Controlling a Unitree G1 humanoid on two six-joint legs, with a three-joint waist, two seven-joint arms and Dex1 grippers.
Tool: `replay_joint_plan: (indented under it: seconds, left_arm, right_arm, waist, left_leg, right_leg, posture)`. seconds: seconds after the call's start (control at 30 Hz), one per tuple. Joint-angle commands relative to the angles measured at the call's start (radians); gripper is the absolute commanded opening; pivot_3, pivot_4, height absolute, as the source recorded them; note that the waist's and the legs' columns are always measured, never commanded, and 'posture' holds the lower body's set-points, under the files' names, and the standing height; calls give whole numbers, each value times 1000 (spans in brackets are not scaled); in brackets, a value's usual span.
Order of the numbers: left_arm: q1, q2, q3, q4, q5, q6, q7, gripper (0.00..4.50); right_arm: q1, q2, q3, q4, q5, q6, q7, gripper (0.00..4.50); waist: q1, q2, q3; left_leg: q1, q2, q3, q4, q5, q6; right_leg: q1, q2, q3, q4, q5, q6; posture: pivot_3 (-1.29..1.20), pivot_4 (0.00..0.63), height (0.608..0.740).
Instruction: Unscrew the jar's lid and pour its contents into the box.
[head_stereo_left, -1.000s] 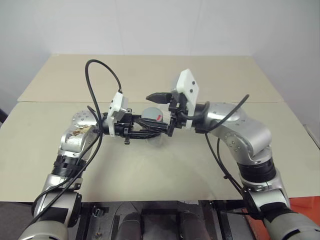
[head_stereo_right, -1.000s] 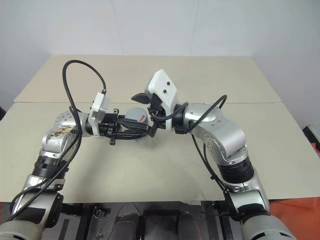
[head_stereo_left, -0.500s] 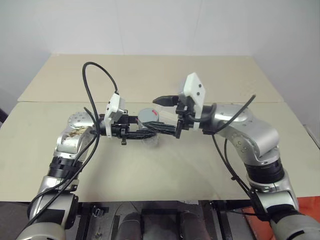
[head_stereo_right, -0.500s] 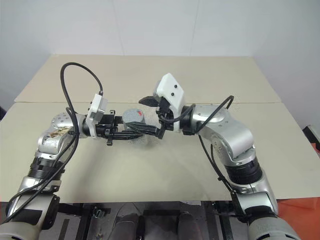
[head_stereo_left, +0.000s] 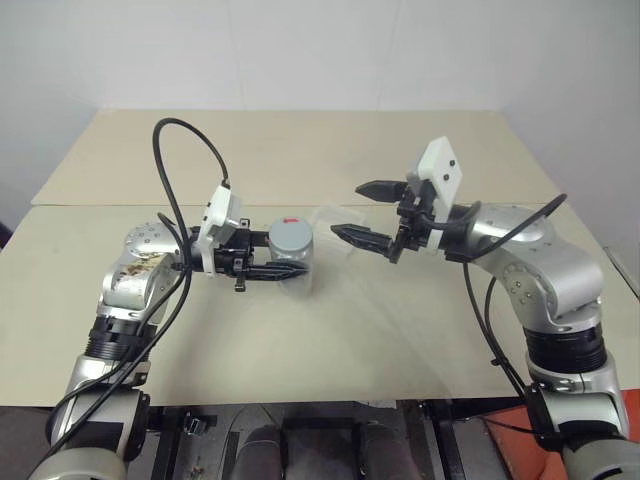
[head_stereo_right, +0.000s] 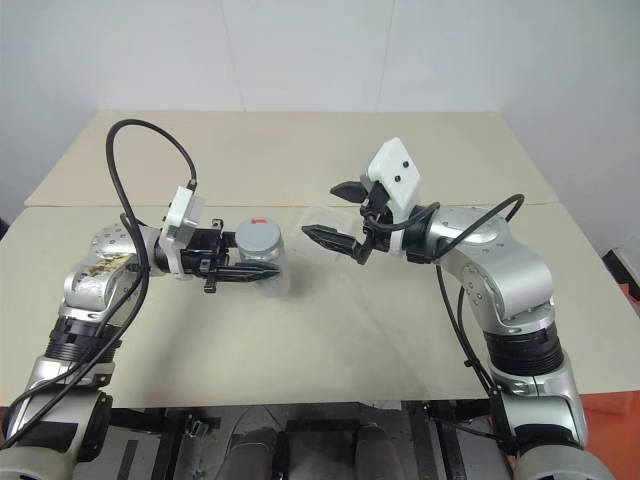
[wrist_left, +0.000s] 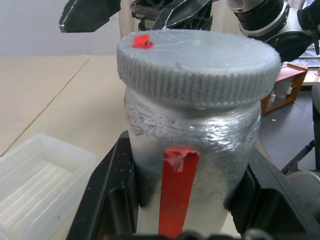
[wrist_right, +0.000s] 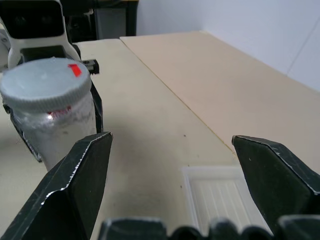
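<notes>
My left gripper (head_stereo_left: 300, 268) is shut on the jar (head_stereo_left: 292, 255), holding it upright by its silvery wrapped body with the red stripe (wrist_left: 177, 190). The grey lid (wrist_left: 197, 62) sits on the jar, a small red mark (head_stereo_left: 291, 219) on top. The wrapping hides the contents. My right gripper (head_stereo_left: 348, 210) stands open, level with the lid and a short way to its right, nothing between its fingers (wrist_right: 75, 185). The clear box (wrist_right: 225, 200) lies on the table beneath the right gripper, seen beside the jar (wrist_left: 40, 175) in the left wrist view.
The tan table (head_stereo_left: 330, 330) has a seam (head_stereo_left: 120, 204) running across it behind the arms, with a second tabletop (head_stereo_left: 300, 150) beyond. A white wall rises at the back.
My right gripper has pulled away from the lid toward the right, still open. The left gripper has kept the jar in nearly the same place, lid still on.
</notes>
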Motion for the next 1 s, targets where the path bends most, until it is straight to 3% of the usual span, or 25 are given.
replay_joint_plan:
  seconds: [0.03,0.17,0.6,1.0]
  left_arm:
    - [-16,-7,13,-4,0,-18,16,1929]
    - [-38,-33,-5,29,15,-31,22,1929]
    - [-73,-72,-11,62,21,-39,18,1929]
    - [-55,-49,1,39,14,-29,17,1929]
  right_arm:
    - [-16,3,-55,-72,64,-11,19,4473]
    - [-38,45,-37,-111,128,9,16,4473]
    - [-133,160,127,-38,7,-25,-40,4473]
    - [-131,140,100,41,-55,-49,-20,4473]
  waist:
    - [0,0,0]
    - [1,0,0]
    - [0,0,0]
    - [0,0,0]
  left_leg:
    - [0,0,0,0,0,0]
    - [0,0,0,0,0,0]
    - [0,0,0,0,0,0]
    - [0,0,0,0,0,0]
  right_leg:
    - [0,0,0,0,0,0]
    - [0,0,0,0,0,0]
    - [0,0,0,1,0,0]
    - [0,0,0,2,0,0]
  posture:
    - [0,150,740]
    - [0,150,740]
    - [0,150,740]
    - [0,150,740]
